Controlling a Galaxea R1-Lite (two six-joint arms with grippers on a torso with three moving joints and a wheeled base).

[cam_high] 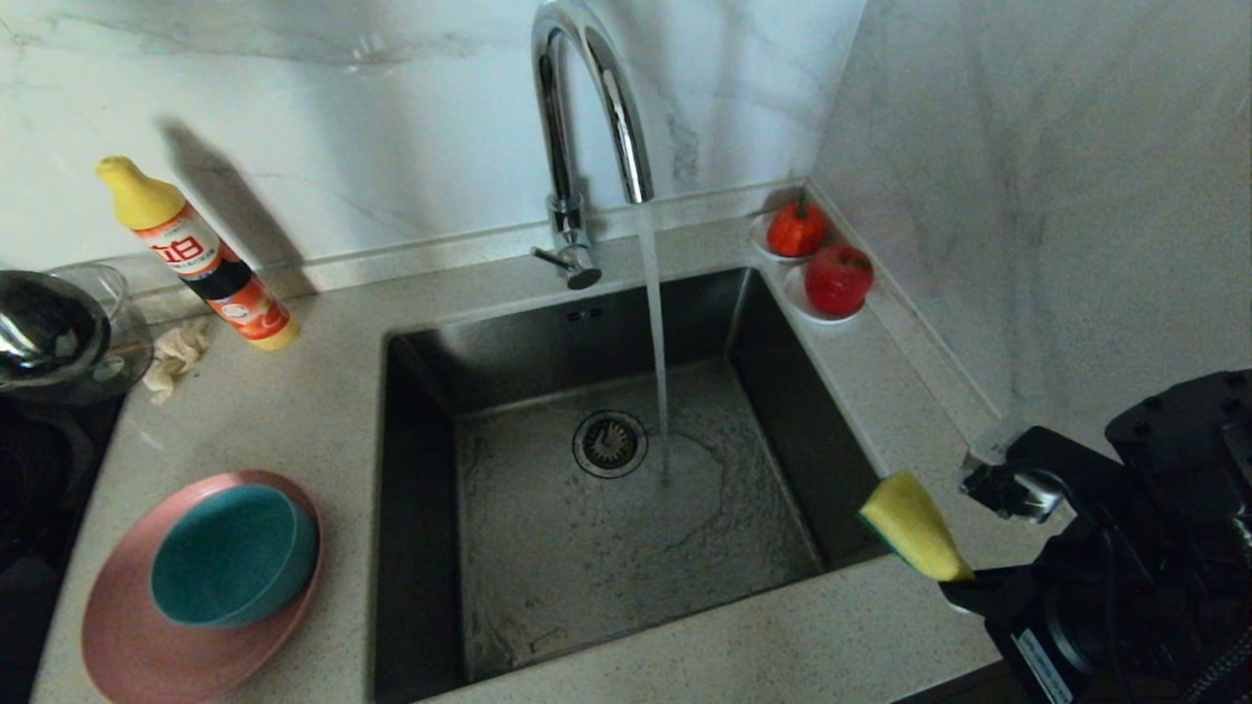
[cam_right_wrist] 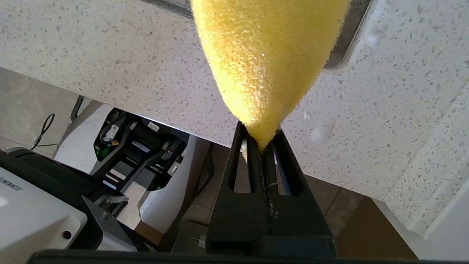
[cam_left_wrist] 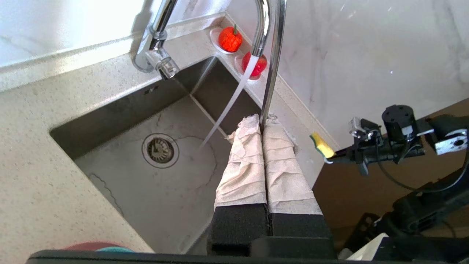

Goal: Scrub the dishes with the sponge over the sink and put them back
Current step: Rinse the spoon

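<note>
1. The spoon [cam_left_wrist: 272,66] is pinched upright by the left gripper [cam_left_wrist: 263,123] above the sink [cam_high: 548,548] – it should be held steady.
2. The sponge [cam_high: 915,528], clamped in the right gripper [cam_high: 963,584] at the sink's right rim, should be brought across.

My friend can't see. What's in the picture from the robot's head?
A steel sink sits in a speckled counter, with water running from a tall tap. At lower right the right gripper pinches a yellow sponge. At lower left a teal bowl sits on a pink plate.
</note>
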